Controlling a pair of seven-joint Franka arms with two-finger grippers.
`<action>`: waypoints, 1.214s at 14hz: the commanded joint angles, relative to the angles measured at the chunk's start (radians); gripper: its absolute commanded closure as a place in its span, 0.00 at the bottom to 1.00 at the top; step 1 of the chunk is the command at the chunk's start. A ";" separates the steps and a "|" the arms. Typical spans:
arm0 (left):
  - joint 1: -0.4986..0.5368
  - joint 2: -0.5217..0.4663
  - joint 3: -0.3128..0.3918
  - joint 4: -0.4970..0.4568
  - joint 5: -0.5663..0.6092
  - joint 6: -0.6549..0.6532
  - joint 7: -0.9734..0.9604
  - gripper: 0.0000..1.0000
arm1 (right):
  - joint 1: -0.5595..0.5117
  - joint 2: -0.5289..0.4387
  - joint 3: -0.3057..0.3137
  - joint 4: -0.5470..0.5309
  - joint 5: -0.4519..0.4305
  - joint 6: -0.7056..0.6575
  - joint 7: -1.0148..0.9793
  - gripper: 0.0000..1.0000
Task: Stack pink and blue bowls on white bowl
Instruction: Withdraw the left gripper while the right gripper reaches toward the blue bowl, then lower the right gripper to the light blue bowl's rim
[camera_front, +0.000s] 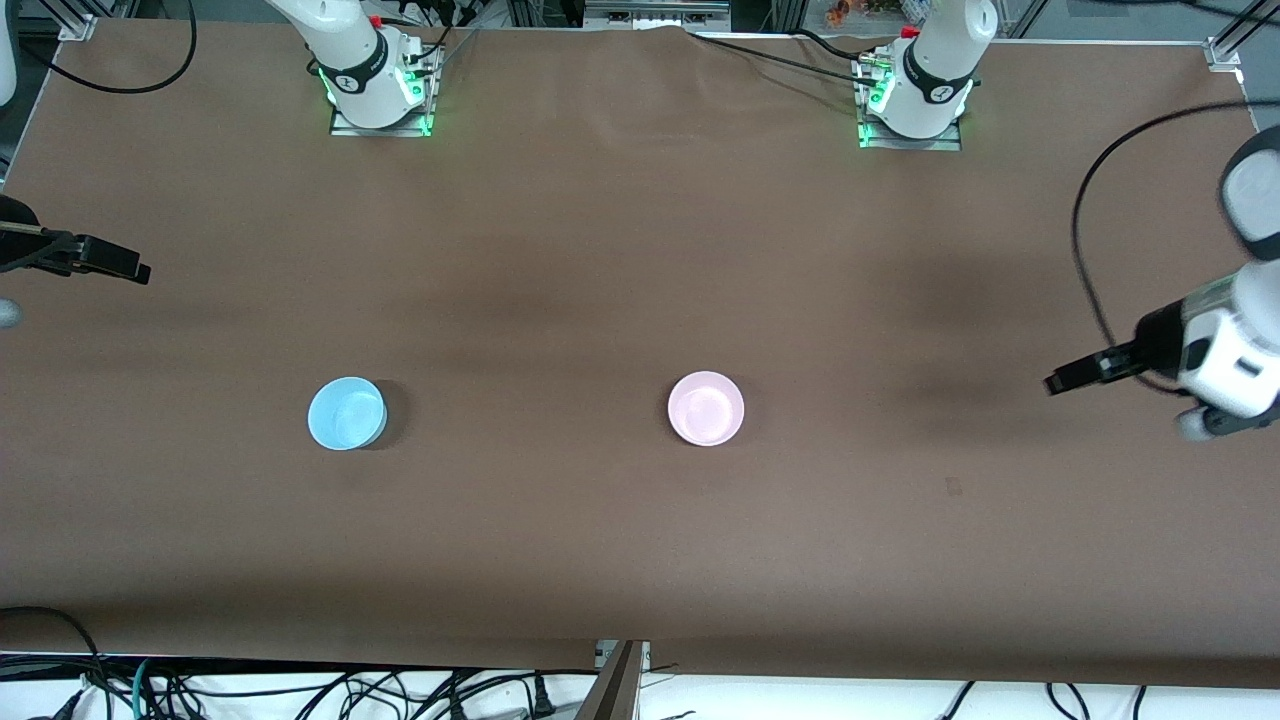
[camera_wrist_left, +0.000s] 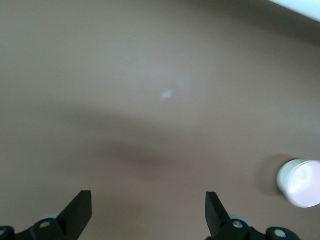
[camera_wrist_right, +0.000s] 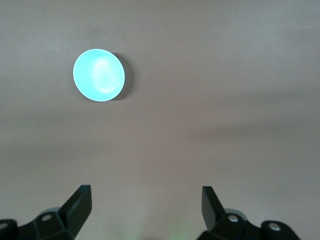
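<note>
Two bowls sit upright on the brown table (camera_front: 640, 250), well apart from each other. The blue bowl (camera_front: 346, 413) lies toward the right arm's end, and the pink bowl (camera_front: 706, 408) rests near the middle, about level with it. I can't see a white bowl anywhere; the pale one looks white at its wall in the left wrist view (camera_wrist_left: 299, 183), so it may already be nested over the white one, but I cannot tell.

Both arms hang out at the edges. The left tool (camera_front: 1062, 381) hovers over the left arm's end of the table, its fingers (camera_wrist_left: 80, 210) spread wide with nothing between them. The right tool (camera_front: 135, 270) is over the right arm's end, also spread and empty, with the blue bowl in sight of its own camera (camera_wrist_right: 99, 75).

If the pink one is already seated, what is left is to fetch the blue one, and the right arm looks the natural choice since it is closer. To do it well, I'd bring the tool down over one side of the rim, one finger inside and one outside the wall, and pinch firmly, because a glossy bowl may slip or tip. Then lift straight up, carry it level, centre it over the pale bowl, and lower it until it seats before letting go. The left arm should wait clear of the path.
</note>
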 joint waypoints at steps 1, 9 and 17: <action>-0.006 -0.077 -0.008 0.020 0.096 -0.125 0.050 0.00 | 0.006 0.015 0.013 0.005 0.015 0.007 0.014 0.06; -0.017 -0.069 -0.031 0.084 0.084 -0.228 0.113 0.00 | 0.068 0.124 0.019 0.002 0.067 0.142 0.014 0.01; -0.030 -0.052 -0.031 0.113 0.091 -0.228 0.109 0.00 | 0.082 0.354 0.019 -0.030 0.071 0.484 0.087 0.01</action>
